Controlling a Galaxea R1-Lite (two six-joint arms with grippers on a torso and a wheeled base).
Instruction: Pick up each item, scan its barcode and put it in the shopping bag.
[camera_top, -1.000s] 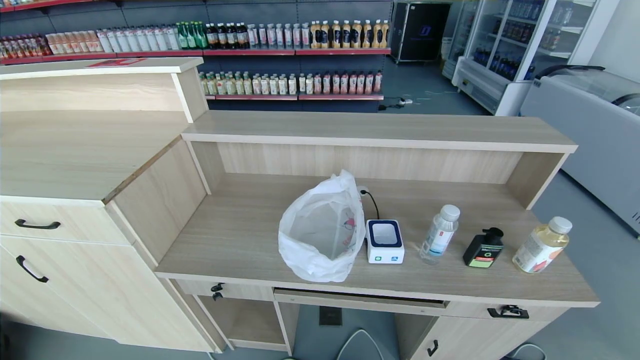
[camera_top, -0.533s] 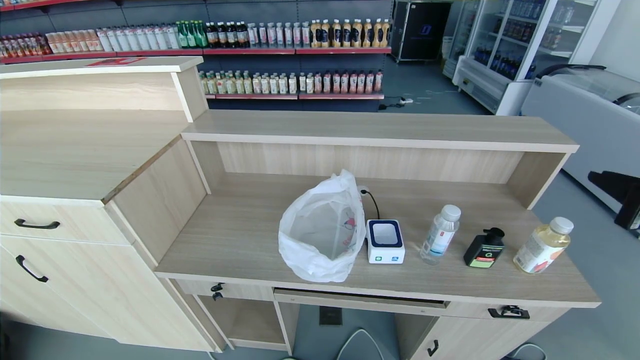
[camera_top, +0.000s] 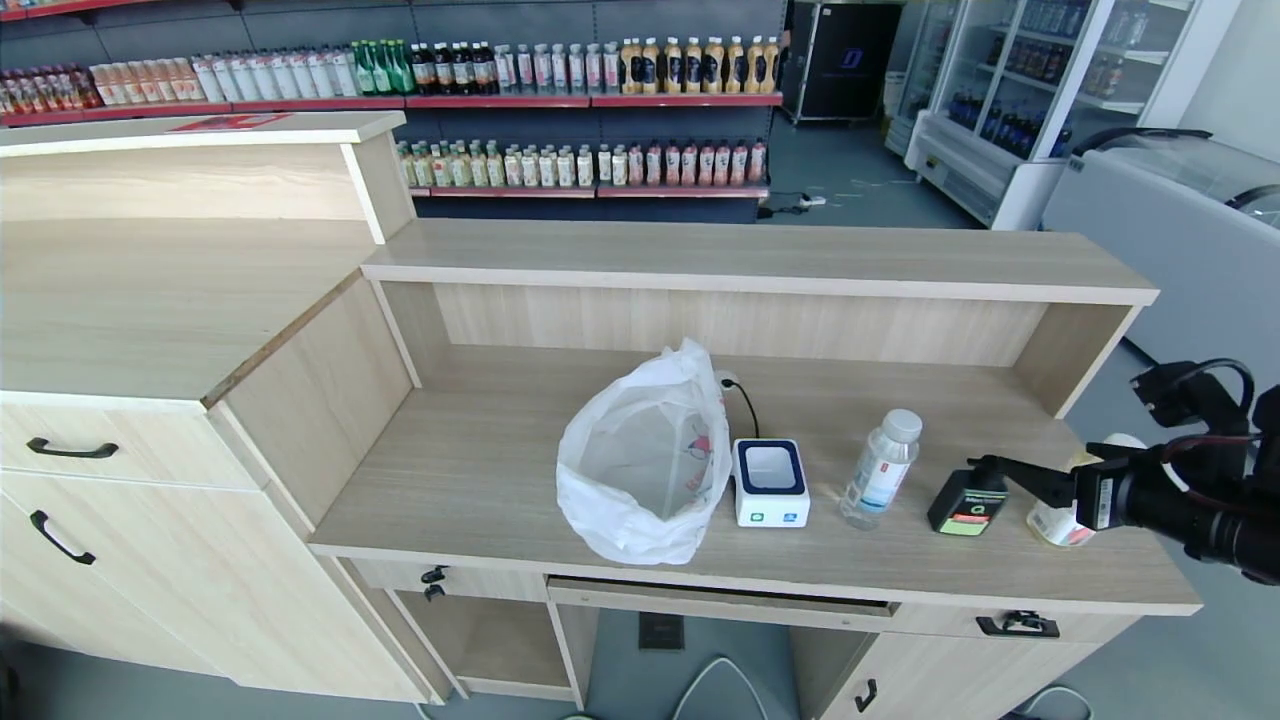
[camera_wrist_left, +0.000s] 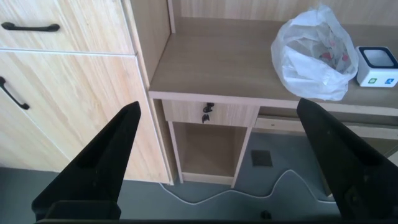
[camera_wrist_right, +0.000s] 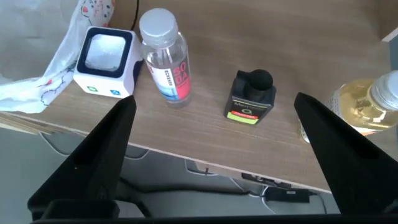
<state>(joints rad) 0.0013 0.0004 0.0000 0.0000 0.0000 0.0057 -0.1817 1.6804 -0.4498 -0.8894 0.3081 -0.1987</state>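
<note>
The right tool is held with its fingers spread wide and nothing between them, above the right end of the light wooden table. Just ahead of it a small black pump bottle with a green and red label is stood upright. To that bottle's right a clear bottle of yellow liquid with a white cap is placed, largely covered by the right arm in the head view. To the left of the black bottle, a clear plastic water bottle with a white cap is stood, then a white square scanner with a dark blue rim, its black cable running behind. Touching the scanner, an open white plastic shopping bag is set. The left tool is held low, off the table's front left corner, likewise wide open and empty.
</note>
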